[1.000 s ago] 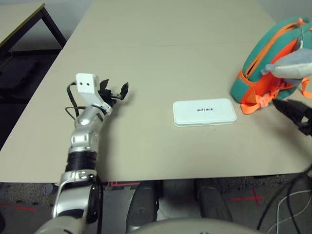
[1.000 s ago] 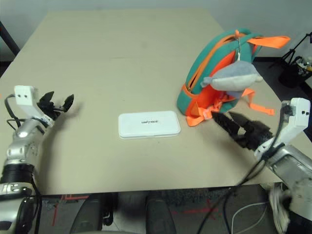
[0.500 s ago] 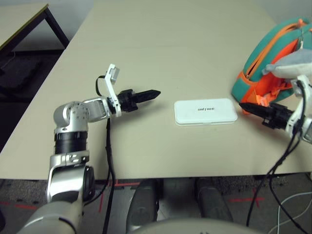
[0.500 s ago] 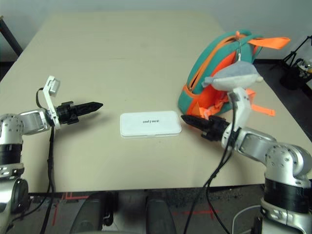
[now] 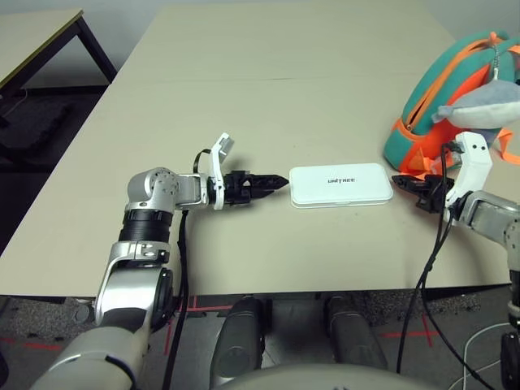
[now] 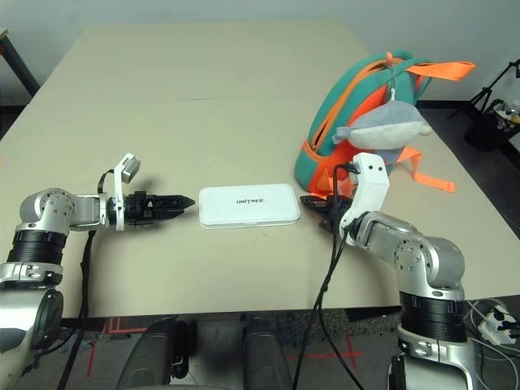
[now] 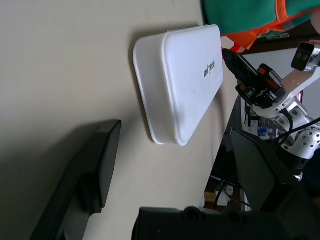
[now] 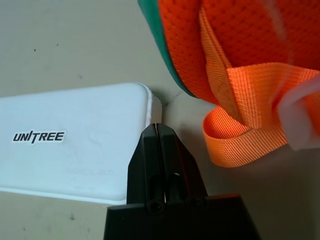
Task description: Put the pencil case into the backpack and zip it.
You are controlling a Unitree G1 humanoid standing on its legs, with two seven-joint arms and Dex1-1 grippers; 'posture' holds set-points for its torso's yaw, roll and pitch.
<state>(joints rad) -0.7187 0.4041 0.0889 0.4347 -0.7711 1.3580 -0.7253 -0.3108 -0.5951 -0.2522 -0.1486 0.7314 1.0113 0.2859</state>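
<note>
The white pencil case [image 5: 340, 184] lies flat in the middle of the table, its lettering facing up. My left gripper [image 5: 272, 182] lies low on the table, pointing at the case's left end. It stands open in the left wrist view, and the case [image 7: 185, 80] sits just beyond its fingers [image 7: 100, 160]. My right gripper [image 6: 313, 201] is shut, and its tip [image 8: 156, 127] meets the right end of the case [image 8: 75, 140]. The teal and orange backpack [image 6: 349, 106] stands at the right, its zipper open, with a grey plush shark [image 6: 382, 127] hanging on it.
Orange straps [image 8: 240, 125] from the backpack lie on the table right beside my right gripper. The tan table [image 5: 276, 81] stretches bare behind the case. A second table [image 5: 32, 32] stands off to the far left, and black cables trail from both wrists.
Both arms swung inward to the ends of the pencil case. The right gripper went from open to shut. The case and backpack stayed put.
</note>
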